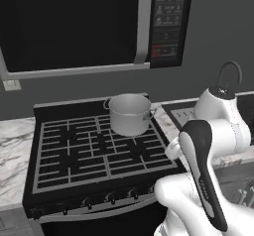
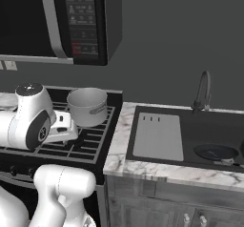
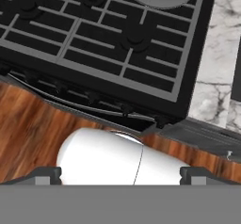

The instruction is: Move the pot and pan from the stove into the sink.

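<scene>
Pot seen upright on stove rear right grate, side handles aligned left-right; pan laid flat in sink; tool spread wide, nothing held

A home kitchen; gas stove, microwave, marble counter, sink with faucet

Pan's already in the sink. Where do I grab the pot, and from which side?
Probably the rim of the pot, from above. It stands upright and open-topped on the stove, with only two small side handles. The thin wall suits the open end effector.
</scene>
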